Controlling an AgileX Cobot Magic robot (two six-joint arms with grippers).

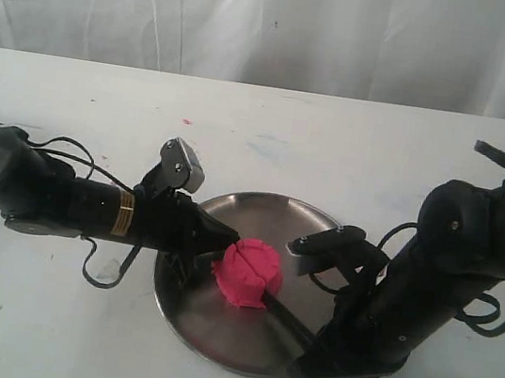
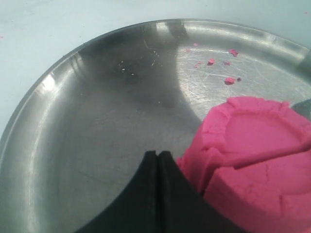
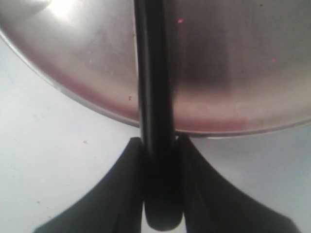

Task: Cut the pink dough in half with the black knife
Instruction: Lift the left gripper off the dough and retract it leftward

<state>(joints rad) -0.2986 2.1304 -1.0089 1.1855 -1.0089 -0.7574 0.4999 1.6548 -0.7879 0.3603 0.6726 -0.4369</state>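
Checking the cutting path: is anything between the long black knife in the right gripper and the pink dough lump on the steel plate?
Nothing visible. The slim black knife, clamped in the right gripper, reaches the bright pink dough lump. The shut left gripper sits at the dough's opposite side.

Plate (image 1: 209, 327): you see it on the table (image 1: 73, 115), between the two arms.
Dough (image 1: 247, 272): in the plate, at about its middle.
Knife (image 1: 288, 320): runs from the dough's right side out over the plate's near rim.
Left gripper (image 1: 229, 239): over the plate, just left of your dough.
Right gripper (image 3: 159, 141): around the knife's end, at the plate's near right rim.
Crumbs (image 2: 229, 80): in the plate, near the dough.
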